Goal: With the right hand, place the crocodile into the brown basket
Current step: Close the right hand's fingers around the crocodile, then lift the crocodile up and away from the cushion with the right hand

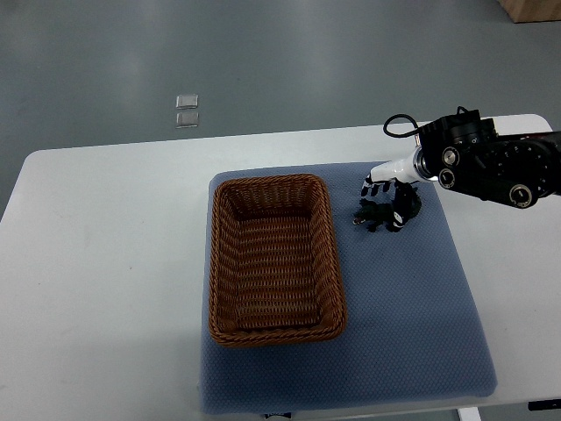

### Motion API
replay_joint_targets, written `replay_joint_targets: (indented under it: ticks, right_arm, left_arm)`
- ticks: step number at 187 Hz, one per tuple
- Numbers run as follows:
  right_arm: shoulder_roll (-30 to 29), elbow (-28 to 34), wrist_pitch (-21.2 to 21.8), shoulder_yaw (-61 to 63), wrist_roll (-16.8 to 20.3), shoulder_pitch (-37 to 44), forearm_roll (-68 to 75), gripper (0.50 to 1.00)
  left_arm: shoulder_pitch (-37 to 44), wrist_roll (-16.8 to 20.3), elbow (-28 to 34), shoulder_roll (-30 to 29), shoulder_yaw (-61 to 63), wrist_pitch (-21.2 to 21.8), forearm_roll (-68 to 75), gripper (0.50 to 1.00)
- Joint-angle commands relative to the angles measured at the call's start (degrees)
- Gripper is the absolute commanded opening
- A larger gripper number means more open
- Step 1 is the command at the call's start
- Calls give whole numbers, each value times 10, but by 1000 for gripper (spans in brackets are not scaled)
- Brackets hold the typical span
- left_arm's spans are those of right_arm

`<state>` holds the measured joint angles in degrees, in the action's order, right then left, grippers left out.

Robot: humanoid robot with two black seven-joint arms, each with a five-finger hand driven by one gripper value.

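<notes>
Mat: a blue padded mat (412,333) covers the middle of the table, and its near edge runs along the 6 o'clock side of the picture.
Table: a white table (105,263) with rounded corners shows bare at 9 o'clock of the mat and in a narrow strip at 3 o'clock.
Brown basket: a rectangular wicker brown basket (272,181) stands on the left half of the mat. Its long sides run from 6 to 12 o'clock, and nothing lies inside it.
Crocodile: the crocodile (370,217), a small dark toy, lies on the mat at about 2 o'clock from the basket's middle. It is outside the basket, near its right rim but apart from it.
Right hand: the right hand (392,197) sits over the crocodile, reaching toward 9 o'clock. Its white, dark-tipped fingers (375,185) curl down and are still partly open around the toy. Dark fingertips against the dark toy make the contact hard to read.
Right arm: the black forearm (495,167) enters from the 3 o'clock edge above the far right corner of the mat.
Cable: a black cable (399,123) loops up from the wrist toward 12 o'clock.
Floor: a grey floor (263,61) lies beyond the table's far edge.
Floor squares: two small clear squares (187,111) lie touching on the floor at about 11 o'clock from the basket.
Box: a brown box corner (535,9) shows at the farthest 1 o'clock corner.
</notes>
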<state>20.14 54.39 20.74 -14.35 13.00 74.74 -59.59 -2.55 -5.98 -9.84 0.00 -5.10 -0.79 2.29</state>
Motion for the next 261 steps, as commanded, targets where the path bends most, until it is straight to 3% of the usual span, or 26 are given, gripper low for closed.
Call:
replay_joint_targets:
  ticks: [1,34,55,69,88,129,212,261]
  right_arm:
    - [-3,-1,-4,0,0,-6,0,809]
    - [-5,-7,-11,-1,0,-14,0,791]
    - [-5,-8,-11,-1,0,-17,-1,754]
    - [-6,-8,-11,-1,0,-17,-2,711]
    - [-7,-12,-11,-1,0,-18,-3,594]
    - [-3,-12,-12,-1,0,-14,-3,527]
    - [32,-2,4,-1,1,42,2,531]
    - [83,48,33,4,1,120,8,541]
  left_arm:
    - [0,0,0,0,0,0,0,1000]
    - [0,0,1,0,0,0,0,1000]
    - [0,0,1,0,-1,0,0,1000]
    - [0,0,1,0,-1,1,0,1000]
    - [1,0,1,0,-1,1,0,1000]
    - [1,0,2,0,-1,1,-1,1000]
    - [2,0,1,0,0,3,0,1000]
    - [2,0,0,0,1,3,0,1000]
